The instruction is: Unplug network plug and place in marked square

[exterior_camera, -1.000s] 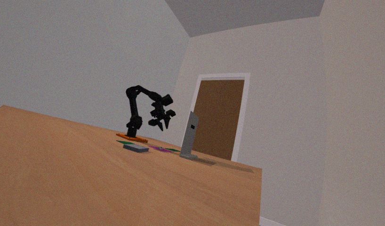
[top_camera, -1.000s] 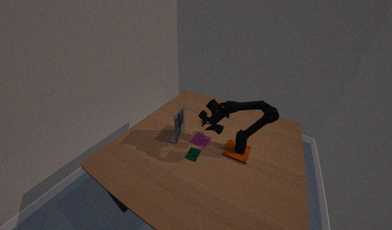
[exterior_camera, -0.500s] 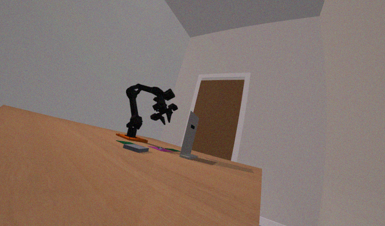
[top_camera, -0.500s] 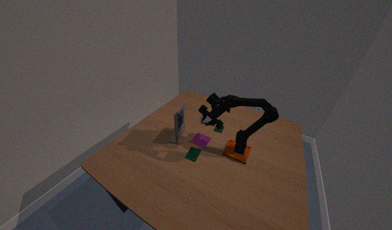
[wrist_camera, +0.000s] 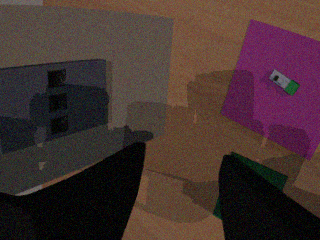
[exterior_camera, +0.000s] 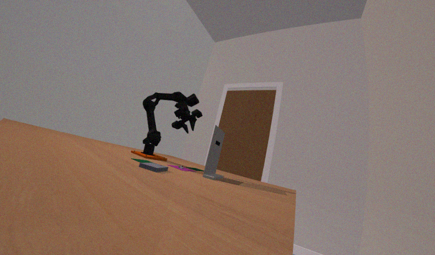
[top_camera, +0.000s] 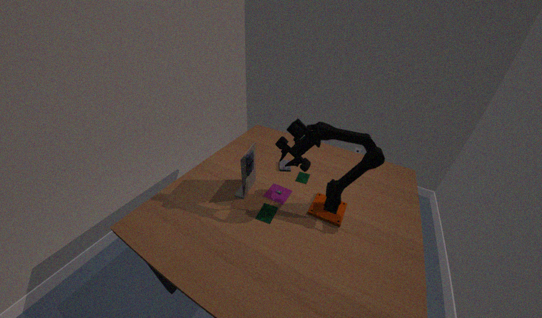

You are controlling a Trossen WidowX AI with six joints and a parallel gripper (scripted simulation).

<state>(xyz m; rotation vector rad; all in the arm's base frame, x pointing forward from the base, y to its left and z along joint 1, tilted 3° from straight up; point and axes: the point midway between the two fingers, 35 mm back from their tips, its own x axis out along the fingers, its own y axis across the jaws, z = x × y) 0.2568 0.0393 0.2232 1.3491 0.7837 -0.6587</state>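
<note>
The pincer (top_camera: 293, 162) hangs in the air toward the desk's far corner, its fingers partly spread with nothing between them. Around it there is open air on every side. The upright panel (top_camera: 248, 169) stands apart from it, nearer the desk's left edge, and a flat grey block (top_camera: 283, 167) lies on the wood off to one side.

The wooden desk (top_camera: 266, 256) sits in a corner of plain grey walls, with a brown door (exterior_camera: 245, 132) behind the panel.

The network plug (top_camera: 278, 191) lies flat inside the magenta square (top_camera: 273, 195), toward the desk's middle. It is below the pincer and clear of it, between two green squares (top_camera: 302, 177) (top_camera: 266, 212).
</note>
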